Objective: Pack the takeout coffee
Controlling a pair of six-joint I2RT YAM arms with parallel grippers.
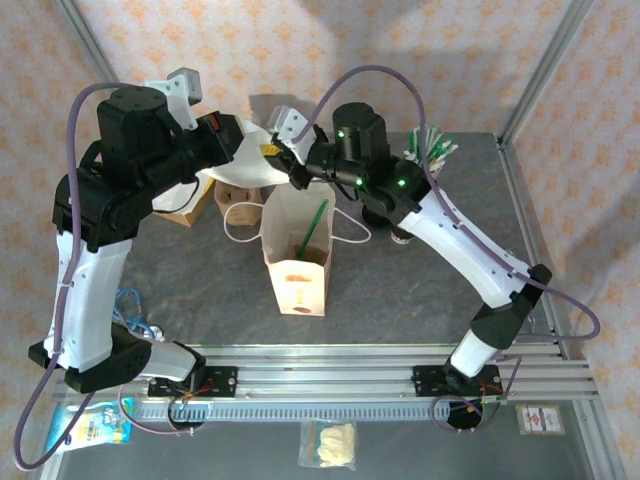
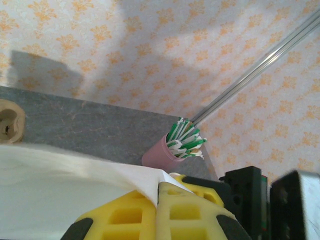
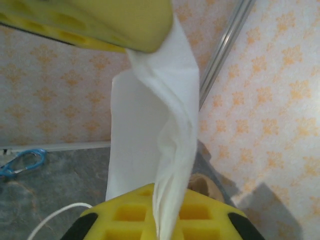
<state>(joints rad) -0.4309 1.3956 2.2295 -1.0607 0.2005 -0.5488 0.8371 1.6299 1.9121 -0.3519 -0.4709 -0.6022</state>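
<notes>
Right tool (image 1: 296, 178) pinching napkin (image 1: 245, 160), above bag (image 1: 297, 275)

**Top view: both arms meeting above an open bag**

The left gripper (image 1: 234, 126) and right gripper (image 1: 296, 175), both closed, meet at a white sheet of thin paper (image 1: 240, 160) over the far middle of the grey table (image 1: 420, 300). Just nearer stands an open white paper bag (image 1: 297, 285) with a tilted green straw (image 1: 316, 225) inside. A bundle of green-and-white straws (image 1: 432, 148) stands at far right.
</notes>
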